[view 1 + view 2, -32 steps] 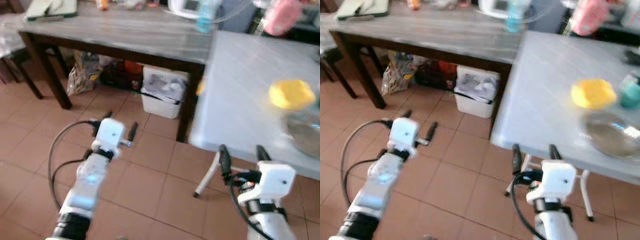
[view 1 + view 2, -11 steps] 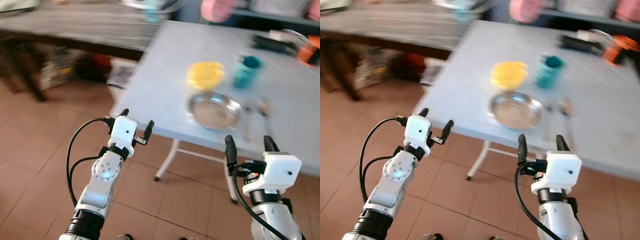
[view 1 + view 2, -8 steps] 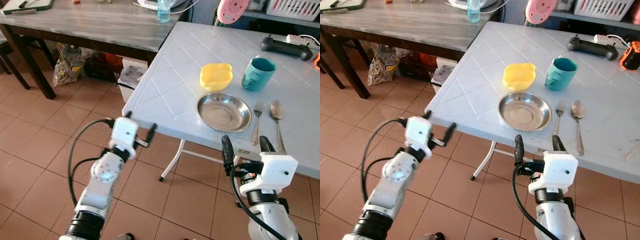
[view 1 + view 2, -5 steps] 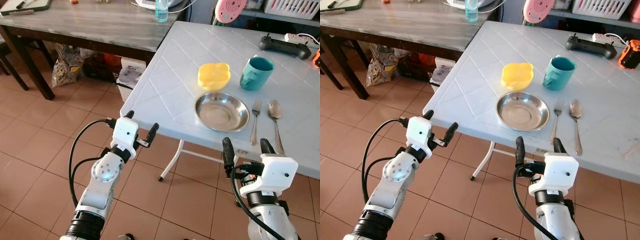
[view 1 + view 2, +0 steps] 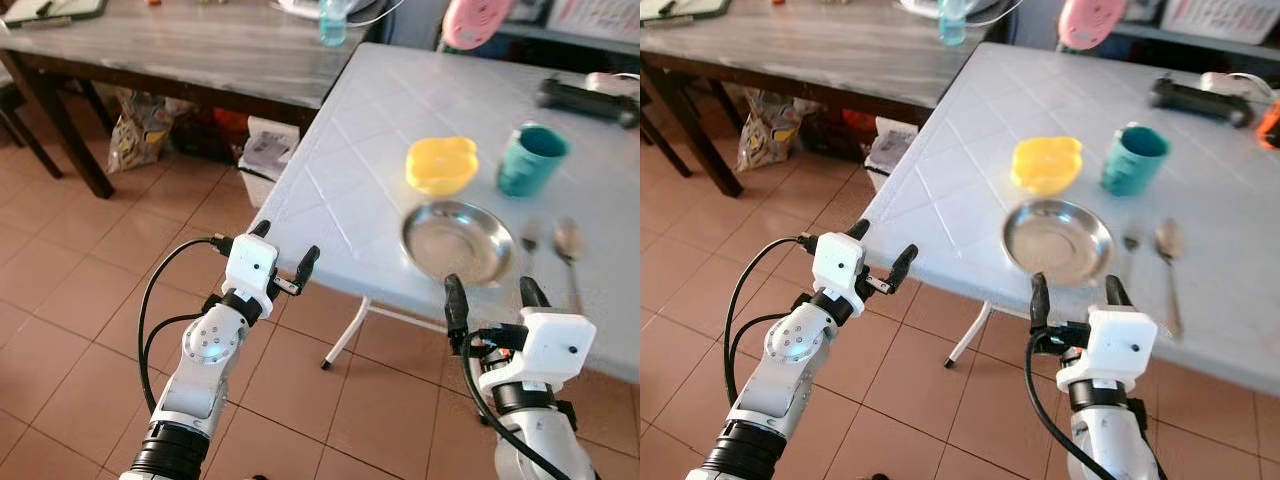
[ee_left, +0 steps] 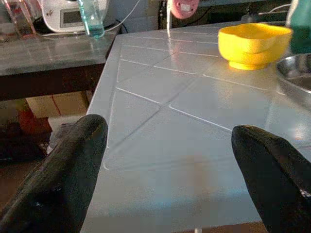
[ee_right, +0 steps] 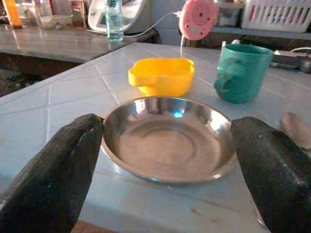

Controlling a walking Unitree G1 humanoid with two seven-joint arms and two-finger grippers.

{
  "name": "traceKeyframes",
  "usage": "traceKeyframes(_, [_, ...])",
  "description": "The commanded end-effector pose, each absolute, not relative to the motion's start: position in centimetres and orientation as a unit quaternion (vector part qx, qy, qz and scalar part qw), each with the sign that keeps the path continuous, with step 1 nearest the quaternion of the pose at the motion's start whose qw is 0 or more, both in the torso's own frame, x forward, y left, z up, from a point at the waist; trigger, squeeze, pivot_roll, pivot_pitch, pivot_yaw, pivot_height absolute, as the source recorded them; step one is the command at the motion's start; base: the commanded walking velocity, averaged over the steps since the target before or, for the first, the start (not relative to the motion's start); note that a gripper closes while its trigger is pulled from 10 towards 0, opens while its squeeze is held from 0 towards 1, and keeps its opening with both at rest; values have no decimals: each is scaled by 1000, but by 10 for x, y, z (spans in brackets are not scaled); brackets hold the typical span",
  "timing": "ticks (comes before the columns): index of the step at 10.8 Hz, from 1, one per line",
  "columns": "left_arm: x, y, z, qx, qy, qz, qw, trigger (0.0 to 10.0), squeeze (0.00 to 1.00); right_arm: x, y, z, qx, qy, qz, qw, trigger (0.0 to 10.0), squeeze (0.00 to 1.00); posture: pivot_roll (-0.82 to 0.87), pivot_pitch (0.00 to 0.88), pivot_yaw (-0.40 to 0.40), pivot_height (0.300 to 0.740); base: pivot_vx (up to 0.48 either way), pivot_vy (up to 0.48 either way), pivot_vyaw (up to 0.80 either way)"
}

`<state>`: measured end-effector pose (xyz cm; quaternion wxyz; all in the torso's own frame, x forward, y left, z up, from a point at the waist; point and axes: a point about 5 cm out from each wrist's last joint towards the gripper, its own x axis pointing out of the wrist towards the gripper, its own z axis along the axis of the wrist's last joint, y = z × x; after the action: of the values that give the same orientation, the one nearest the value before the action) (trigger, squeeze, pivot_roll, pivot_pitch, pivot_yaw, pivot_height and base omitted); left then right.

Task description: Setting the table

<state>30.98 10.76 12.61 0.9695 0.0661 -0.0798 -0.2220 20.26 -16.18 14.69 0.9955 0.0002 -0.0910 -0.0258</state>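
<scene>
Right of frame, the steel plate (image 5: 1057,240), yellow bowl (image 5: 1046,163), mug (image 5: 1133,160), fork (image 5: 1131,243) and spoon (image 5: 1170,245) already sit on the tabletop (image 5: 960,170); little seems left. Left gripper (image 5: 878,257) and right gripper (image 5: 1074,292) hover short of its edge, jaws spread, empty.

Steel plate (image 5: 1057,240), yellow bowl (image 5: 1046,163), teal mug (image 5: 1133,159), cutlery alongside

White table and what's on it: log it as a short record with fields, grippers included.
table: white table, tiled pattern on top, robot at its near edge
plate: metal plate, empty, near the front edge
bowl: yellow bowl, just behind the plate
cup: teal cup, beside the bowl
cutlery: fork and spoon, blurred, lying beside the plate
left gripper: open, off the table's near corner, holding nothing
right gripper: open, in front of the plate, holding nothing
</scene>
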Motion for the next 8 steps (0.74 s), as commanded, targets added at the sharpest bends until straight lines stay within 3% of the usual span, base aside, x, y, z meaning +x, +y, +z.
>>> traceKeyframes(1, [308,106,126,67,-79,-229,968,10000,0,202,-166,142,-3,-77,-37,996,10000,0,31,142,17,740,296,0,0])
traceKeyframes(4, [309,103,126,66,-78,-234,967,10000,0,203,-167,142,0,-74,-41,996,10000,0,27,137,20,740,304,0,-442])
traceKeyframes(8, [309,101,125,66,-78,-236,966,10000,0,203,-167,143,-3,-78,-39,996,10000,0,27,132,17,740,302,0,0])
